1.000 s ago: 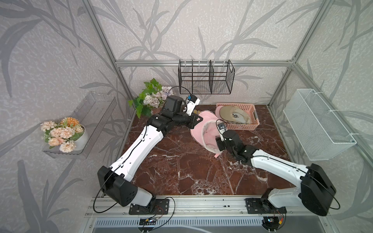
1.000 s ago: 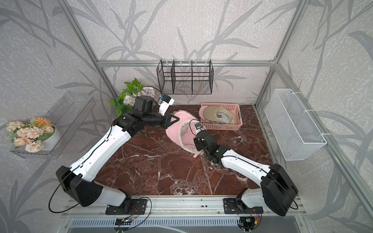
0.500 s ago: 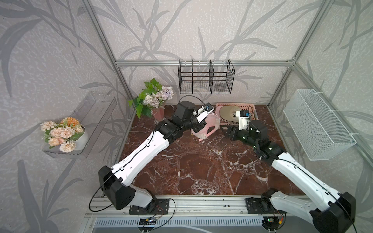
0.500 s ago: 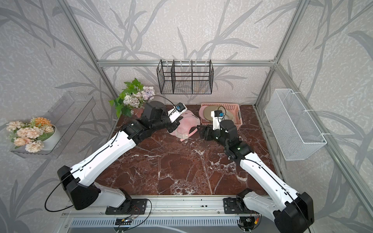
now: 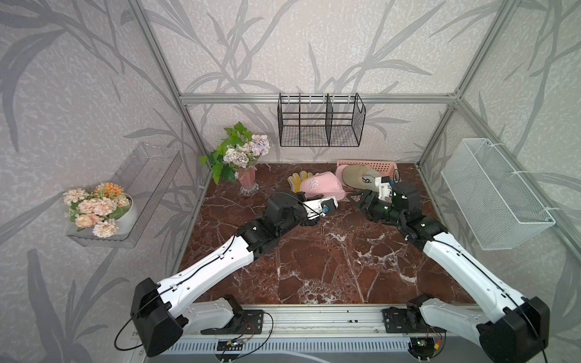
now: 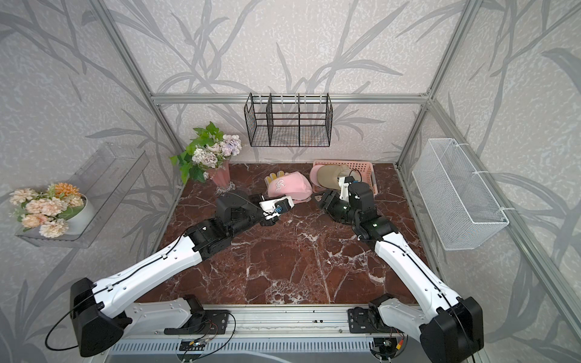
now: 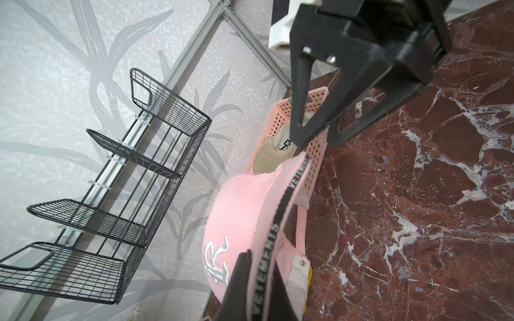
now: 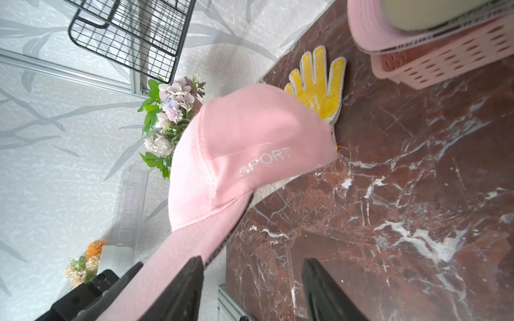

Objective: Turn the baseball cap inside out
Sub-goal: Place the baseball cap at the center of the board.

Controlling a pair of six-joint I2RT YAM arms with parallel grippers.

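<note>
The pink baseball cap [image 5: 317, 187] [image 6: 289, 187] is held crown up above the marble table [image 5: 314, 251], its white letter showing. In the left wrist view my left gripper [image 7: 261, 257] is shut on the cap's [image 7: 239, 211] brim, with the black lettered edge pinched between the fingers. My right gripper [image 8: 251, 259] [image 5: 356, 198] stands open just right of the cap [image 8: 244, 144]. Only marble shows between its fingers, and the pink fabric runs past the outer side of one finger [image 8: 192, 278].
A yellow glove [image 5: 297, 180] [image 8: 319, 83] lies partly under the cap. A pink basket [image 5: 377, 165] holding a beige cap [image 5: 355, 176] stands behind my right gripper. A flower vase [image 5: 246, 182] is at the back left. A black wire rack [image 5: 320, 125] and a white wire basket [image 5: 490, 195] hang on the walls.
The cap went from opening-up to crown-up. My right arm left it and swung right, beside the basket. My left gripper stayed shut on it.
</note>
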